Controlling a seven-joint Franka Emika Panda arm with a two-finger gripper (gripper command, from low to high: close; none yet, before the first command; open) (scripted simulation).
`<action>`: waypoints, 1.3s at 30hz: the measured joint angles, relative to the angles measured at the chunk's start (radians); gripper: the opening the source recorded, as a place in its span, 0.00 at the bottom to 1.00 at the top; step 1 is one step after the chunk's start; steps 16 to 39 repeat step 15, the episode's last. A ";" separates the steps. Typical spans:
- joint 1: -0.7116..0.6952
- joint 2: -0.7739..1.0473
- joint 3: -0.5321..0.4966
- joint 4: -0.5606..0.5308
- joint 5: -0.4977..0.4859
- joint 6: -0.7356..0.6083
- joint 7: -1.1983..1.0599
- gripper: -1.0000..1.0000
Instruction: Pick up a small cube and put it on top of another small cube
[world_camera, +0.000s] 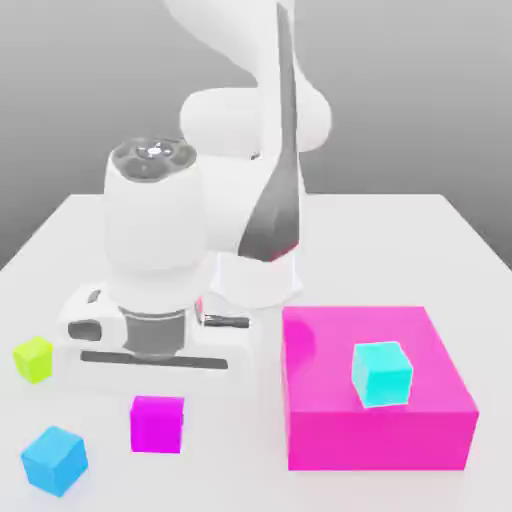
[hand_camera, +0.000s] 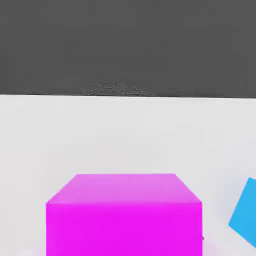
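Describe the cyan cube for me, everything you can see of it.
The cyan cube is small, plain and evenly coloured, with flat faces, straight edges and no visible marks or damage. Its material looks smooth, like plastic. It sits flat on top of the large magenta block, near the front edge and toward the exterior view's right, turned slightly. Nothing else visibly touches it.

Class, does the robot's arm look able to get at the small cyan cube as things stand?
Probably yes: the small cyan cube sits on top of the large magenta block, with nothing over it.
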 joint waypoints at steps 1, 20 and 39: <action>-0.040 -0.021 -0.029 -0.024 0.000 0.004 0.033 0.00; -0.448 0.104 -0.083 -0.104 0.349 0.175 0.067 1.00; -0.448 0.104 -0.083 -0.104 0.349 0.175 0.067 1.00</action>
